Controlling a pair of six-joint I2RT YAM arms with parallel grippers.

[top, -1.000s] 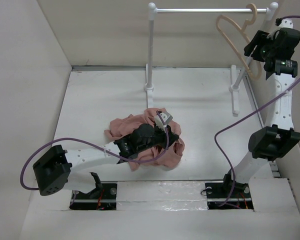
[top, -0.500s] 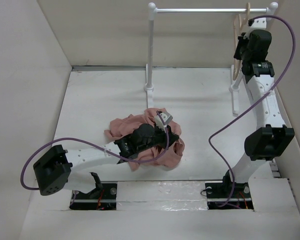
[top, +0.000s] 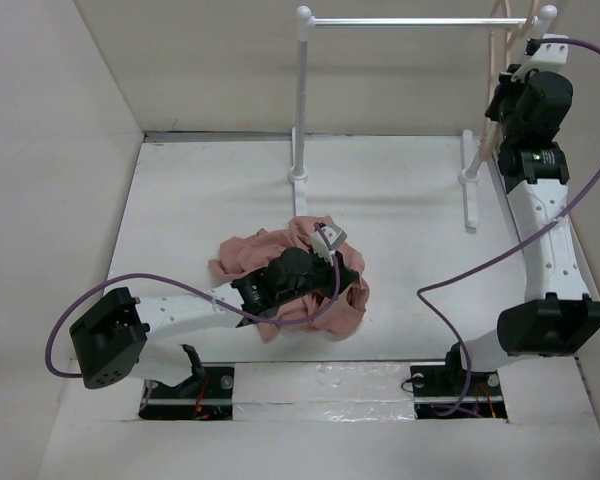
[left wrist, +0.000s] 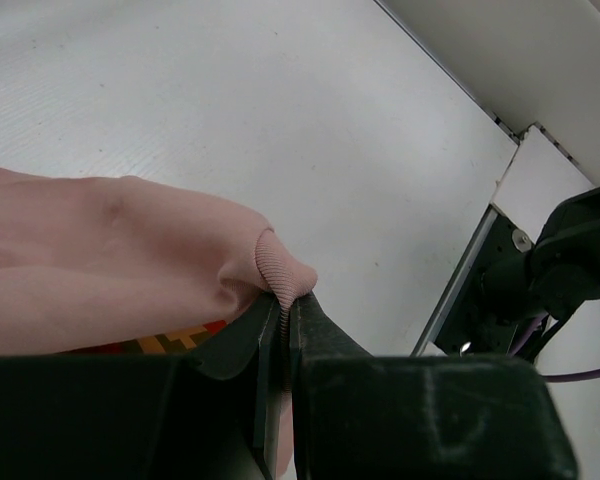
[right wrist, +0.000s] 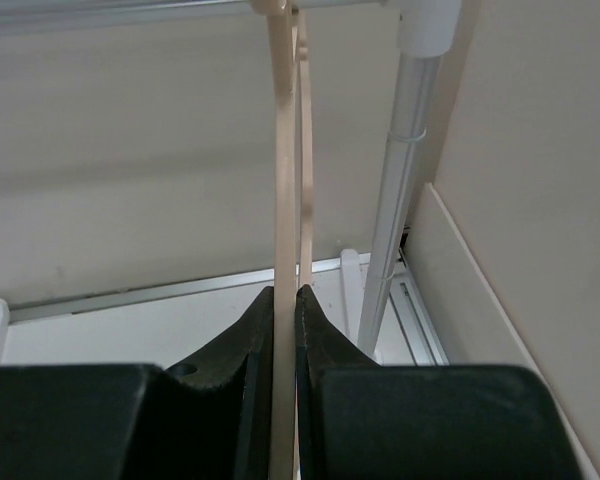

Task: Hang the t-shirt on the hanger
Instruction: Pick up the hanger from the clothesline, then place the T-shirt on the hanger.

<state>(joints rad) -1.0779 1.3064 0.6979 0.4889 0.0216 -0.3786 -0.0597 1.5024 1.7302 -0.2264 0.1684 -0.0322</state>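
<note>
hanger [right wrist: 280, 150] now edge-on, seemingly cropped | right tool [right wrist: 285, 298] pinches it | left tool [left wrist: 286, 312] pinches t-shirt [left wrist: 110, 250]

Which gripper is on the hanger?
The right gripper, up at the rail: its jaws pinch the tan hanger. The left gripper is lower down, above the table, shut on the pink t-shirt.

**What the cameras cannot show**

In the left wrist view, the shirt [left wrist: 100, 250] runs off the left edge, and its orange mark [left wrist: 170, 342] lies half behind the left gripper [left wrist: 285, 315]. From above, that arm covers the shirt's middle. The hanger [right wrist: 280, 150] shows edge-on, its hook cut off at the top and its lower end buried in the right gripper [right wrist: 285, 300].
</note>
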